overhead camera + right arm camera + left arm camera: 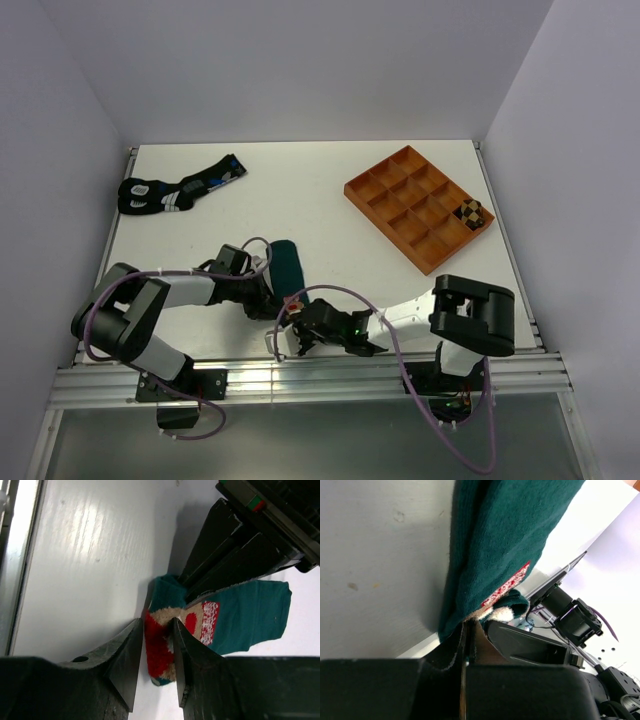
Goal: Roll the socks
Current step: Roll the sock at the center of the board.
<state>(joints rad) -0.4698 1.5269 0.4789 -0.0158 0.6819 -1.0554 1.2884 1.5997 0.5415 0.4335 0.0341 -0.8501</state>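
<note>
No readable text or labels

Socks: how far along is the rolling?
Done: a checkered sock sits bundled in the tray. In hand: left tool pinches and right tool is closing on the teal sock, its red end folded over. Left: finish this roll; the black socks at back left lie flat, untouched.

Three socks in all: one teal sock (287, 262) with a red-and-white figure, one checkered sock (471, 213) rolled up, and one black sock (180, 190) with blue and white marks, perhaps a doubled pair. One orange tray (350, 190), twelve compartments. Two claws: left claw (470, 630), right claw (157, 645). One tabletop (300, 180).
</note>
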